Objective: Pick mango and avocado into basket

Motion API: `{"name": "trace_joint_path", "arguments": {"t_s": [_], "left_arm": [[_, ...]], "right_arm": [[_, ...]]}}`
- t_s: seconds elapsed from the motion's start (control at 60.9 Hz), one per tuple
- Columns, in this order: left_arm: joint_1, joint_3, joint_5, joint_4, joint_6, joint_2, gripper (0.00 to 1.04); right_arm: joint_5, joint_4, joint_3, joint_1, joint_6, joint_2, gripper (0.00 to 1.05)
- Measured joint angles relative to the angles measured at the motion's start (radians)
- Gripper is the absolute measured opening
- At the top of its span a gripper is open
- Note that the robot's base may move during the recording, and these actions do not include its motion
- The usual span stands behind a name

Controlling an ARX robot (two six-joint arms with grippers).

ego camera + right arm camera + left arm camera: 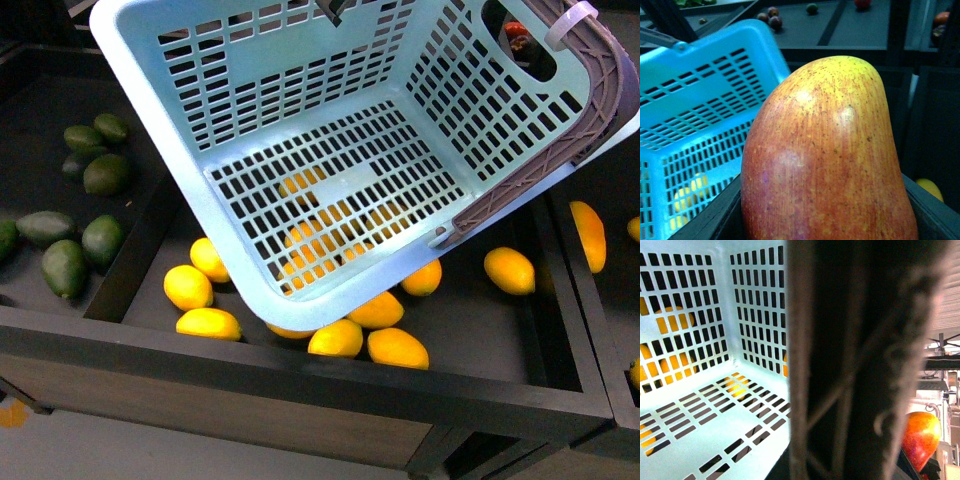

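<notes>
The turquoise slotted basket (330, 190) hangs tilted above the fruit bins, its inside holding nothing. Only a dark bit of my left gripper (335, 8) shows at the basket's top rim. In the left wrist view the blurred grey-brown handle (850, 365) fills the middle, beside the basket floor (705, 430). The red-to-yellow mango (827, 150) fills the right wrist view, with my right gripper (827, 222) shut on it, just outside the basket wall (695, 125). The mango (921, 437) also shows past the handle. Several dark green avocados (63, 265) lie in the left bin.
Several yellow oval fruits (395, 347) lie in the middle bin under the basket. Dark dividers (130, 250) separate the bins, and a dark front ledge (300, 370) runs along them. An orange-yellow fruit (590, 235) lies in the right bin.
</notes>
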Motion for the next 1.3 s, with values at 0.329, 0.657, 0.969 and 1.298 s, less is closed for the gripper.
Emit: {"name": "trace_joint_path", "arguments": {"t_s": [0.329,0.657,0.969,1.298], "left_arm": [[0.000,0.000,0.000,0.000,0.000,0.000,0.06],[0.000,0.000,-0.002,0.000,0.001,0.000,0.06],[0.000,0.000,-0.003,0.000,-0.002,0.004,0.06],[0.001,0.002,-0.001,0.000,0.000,0.004,0.06]], "right_arm": [[0.177,0.016,0.075,0.266,0.060,0.042,0.65],[0.274,0.005,0.238,0.341,0.115,0.187,0.65],[0.410,0.053,0.242,0.316,0.219,0.202,0.97],[0.642,0.365,-0.043,0.249,0.046,-0.017,0.70]]}}
